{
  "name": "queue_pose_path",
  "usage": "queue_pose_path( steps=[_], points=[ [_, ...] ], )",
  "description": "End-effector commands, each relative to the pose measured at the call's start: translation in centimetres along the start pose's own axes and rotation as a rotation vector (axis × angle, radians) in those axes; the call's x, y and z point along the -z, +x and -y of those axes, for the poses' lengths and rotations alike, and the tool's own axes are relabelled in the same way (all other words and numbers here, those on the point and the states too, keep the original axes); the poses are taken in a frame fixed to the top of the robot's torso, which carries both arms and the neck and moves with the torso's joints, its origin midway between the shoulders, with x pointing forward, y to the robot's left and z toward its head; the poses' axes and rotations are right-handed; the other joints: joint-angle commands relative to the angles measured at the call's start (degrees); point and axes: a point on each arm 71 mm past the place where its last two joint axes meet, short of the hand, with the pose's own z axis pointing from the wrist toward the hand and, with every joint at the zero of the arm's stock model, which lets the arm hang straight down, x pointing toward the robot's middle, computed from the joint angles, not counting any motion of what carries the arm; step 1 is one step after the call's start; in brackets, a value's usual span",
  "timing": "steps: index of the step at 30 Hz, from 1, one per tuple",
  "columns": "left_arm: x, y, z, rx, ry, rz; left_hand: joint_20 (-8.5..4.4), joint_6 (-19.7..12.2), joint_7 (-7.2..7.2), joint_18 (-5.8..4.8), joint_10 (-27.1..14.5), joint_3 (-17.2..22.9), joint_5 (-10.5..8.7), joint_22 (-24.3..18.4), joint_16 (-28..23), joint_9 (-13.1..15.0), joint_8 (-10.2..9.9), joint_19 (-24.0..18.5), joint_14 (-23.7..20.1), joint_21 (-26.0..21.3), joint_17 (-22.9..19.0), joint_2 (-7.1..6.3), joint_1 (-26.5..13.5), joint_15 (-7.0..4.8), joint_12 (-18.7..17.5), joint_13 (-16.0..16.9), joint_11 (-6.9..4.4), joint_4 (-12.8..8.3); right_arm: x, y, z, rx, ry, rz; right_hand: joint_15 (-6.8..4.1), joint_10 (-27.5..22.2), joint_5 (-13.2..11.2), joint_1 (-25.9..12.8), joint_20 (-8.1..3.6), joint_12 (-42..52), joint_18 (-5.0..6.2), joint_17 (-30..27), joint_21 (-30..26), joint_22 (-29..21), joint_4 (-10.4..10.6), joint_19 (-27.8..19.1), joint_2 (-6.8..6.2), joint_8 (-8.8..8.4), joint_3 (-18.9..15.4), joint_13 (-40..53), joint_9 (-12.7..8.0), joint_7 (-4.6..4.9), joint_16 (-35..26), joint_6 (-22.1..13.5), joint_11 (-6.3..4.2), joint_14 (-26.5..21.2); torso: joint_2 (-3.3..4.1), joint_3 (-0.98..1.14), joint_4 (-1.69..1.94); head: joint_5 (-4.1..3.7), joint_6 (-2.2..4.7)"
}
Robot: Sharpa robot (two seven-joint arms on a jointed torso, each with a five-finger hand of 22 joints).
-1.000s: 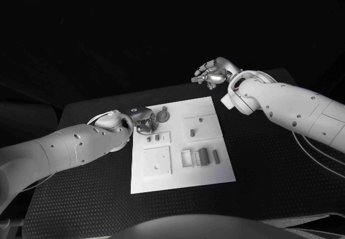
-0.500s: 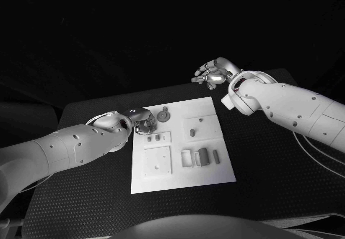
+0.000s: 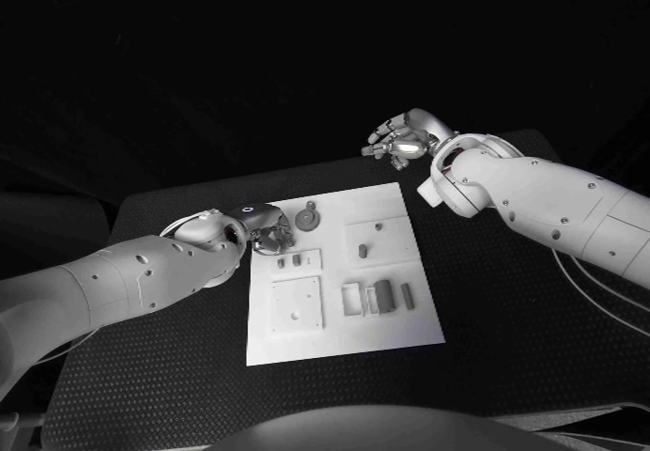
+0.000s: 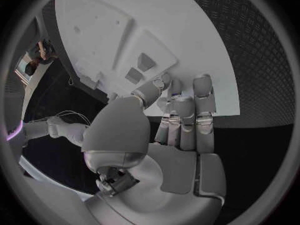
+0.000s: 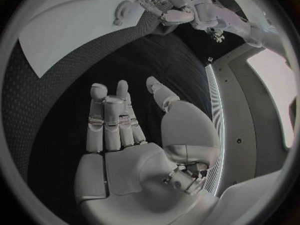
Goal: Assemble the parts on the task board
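head view: left hand (image 3: pixel 269 231) is low with fingers nearly closed over the task board (image 3: pixel 407 324) to grab a part, right hand (image 3: pixel 395 139) parked open beyond it.

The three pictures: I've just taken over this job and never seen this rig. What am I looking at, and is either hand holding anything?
The big picture looks down from the robot's head at a black table with a white task board. Small grey parts lie on it. The two round pictures come from cameras at each wrist. The left hand rests at the board's far left corner, fingers together; whether it grips a part, I cannot tell. The right hand hangs beyond the board, holding nothing.
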Motion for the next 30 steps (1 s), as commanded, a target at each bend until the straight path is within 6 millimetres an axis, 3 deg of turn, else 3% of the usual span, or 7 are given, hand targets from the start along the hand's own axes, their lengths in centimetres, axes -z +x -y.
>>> queue_pose_path(
  steps=[1, 8, 12, 16, 22, 26, 30],
  points=[
    [0.2, 0.1, -0.5, -0.007, -0.010, 0.003, -0.37, -0.21, -0.22, 4.86, 0.30, -0.35, -0.25, 1.13, -0.11, -0.02, -0.24, 0.15, -0.07, -0.16, -0.05, -0.34, 0.24, -0.29, 0.14, 0.07, 0.06, -0.01, 0.0, 0.1, 0.0, 0.001, -0.008, -0.011, -0.23, 0.37, 0.12, -0.29, -0.44, -0.30, 1.29, -0.06, -0.23, 1.08, 0.11, -0.12, 0.14, -0.31, 0.04, 0.06, 0.09, 0.47, -0.06, 0.13, -0.05, -0.25, -0.02, 0.03, -0.05, 0.00, 0.05],
    [1.3, -0.8, -2.3, 0.035, -0.040, 0.064, -0.33, 2.17, 0.66, 4.76, 0.22, -0.20, -0.22, 1.09, -0.25, 0.50, 1.25, -0.01, -0.22, -0.38, -0.15, -0.47, 0.49, -0.12, 0.04, 0.36, 0.23, 0.01, 0.1, 0.0, 0.3, 0.022, -0.020, -0.033, -0.26, 0.36, 0.18, 0.76, -0.54, -0.35, 1.29, -0.07, -0.22, 1.10, -0.62, -0.16, 0.38, -0.28, 0.43, 0.08, 0.14, 0.43, -0.08, 0.19, -0.09, -0.26, -0.08, -0.01, -0.02, 0.07, 0.57],
    [1.9, -2.6, -3.6, 0.129, -0.072, 0.150, -0.07, 3.00, 0.50, 4.50, -0.55, -0.05, -0.31, 0.91, -0.98, 0.68, 1.84, -1.13, -1.33, -1.13, -0.45, -1.28, 0.84, 0.07, -0.27, 0.68, 0.41, -0.01, 0.3, -0.3, 0.5, 0.113, -0.053, -0.049, -0.33, 0.35, 0.17, 3.91, -0.58, -0.45, 1.29, -0.06, -0.13, 1.18, -3.02, -0.24, 0.97, 0.10, 1.25, 0.12, 0.37, 0.32, -0.09, 0.87, -0.16, -0.35, -0.08, -0.03, 0.11, 0.23, 0.86],
    [2.6, -4.1, -4.7, 0.244, -0.101, 0.210, 0.18, 2.82, 0.64, 4.27, -1.03, -0.13, -0.60, 0.78, -1.53, 0.66, 1.89, -1.90, -2.14, -1.75, -0.68, -1.70, 0.78, 0.31, -0.42, 1.02, 0.65, 0.02, 0.5, -0.3, 0.5, 0.199, -0.087, -0.061, -0.38, 0.37, 0.13, 6.00, -0.39, -0.57, 1.29, -0.08, -0.09, 1.19, -3.48, -0.41, 0.88, 0.36, 1.42, 0.11, 0.54, 0.24, -0.16, 1.36, -0.22, -0.47, -0.08, -0.05, 0.11, 0.25, 1.15],
    [3.9, -5.9, -6.3, 0.586, -0.146, 0.253, 0.98, 2.24, 0.82, 3.34, -2.04, -2.76, 0.64, -0.55, -5.11, 0.70, 2.06, -5.46, -5.67, -4.95, -2.17, -2.70, -2.73, 0.86, -0.67, 1.86, 1.15, -0.05, 1.1, 0.6, 1.0, 0.395, -0.136, -0.134, -0.03, -1.22, 0.12, 7.46, 0.08, -2.03, 1.29, -0.15, -0.25, 1.20, -3.43, -1.25, 0.43, 0.62, 1.01, -1.10, 0.69, 0.44, -0.43, 1.96, 0.12, -1.05, -0.12, -0.06, 0.04, 0.20, 1.54],
    [4.7, -6.3, -7.3, 0.926, -0.190, 0.292, 1.68, 1.79, 0.92, 2.42, -3.05, -3.85, 0.87, -2.34, -8.82, 0.76, 2.22, -8.31, -8.23, -8.13, -3.69, -1.87, -3.54, 1.45, -0.98, 2.41, 1.72, 0.04, 1.5, 1.5, 1.6, 0.509, -0.153, -0.175, 0.46, -2.89, 0.14, 8.01, 0.48, -2.47, 1.29, -0.17, -0.28, 1.21, -3.38, -1.85, 0.08, 0.63, 0.77, -4.48, 0.71, 0.73, -0.47, 2.06, 0.61, -1.43, -0.14, -0.06, 0.12, -0.17, 1.85],
    [5.2, -6.3, -8.2, 1.139, -0.236, 0.364, 1.73, 1.27, 1.12, 2.13, -3.48, -4.49, 0.96, -3.11, -9.85, 0.71, 2.18, -8.36, -8.18, -9.13, -4.06, -0.83, -4.26, 1.62, -1.07, 2.77, 1.88, 0.09, 2.2, 2.7, 2.5, 0.581, -0.153, -0.218, 0.77, -3.60, 0.14, 8.21, 0.63, -2.35, 1.29, -0.22, -0.16, 1.18, -3.31, -2.04, -0.22, 0.58, 0.66, -8.20, 0.62, 0.86, -0.43, 2.01, 0.93, -1.52, -0.15, -0.03, 0.17, -0.41, 2.27]
  ],
)
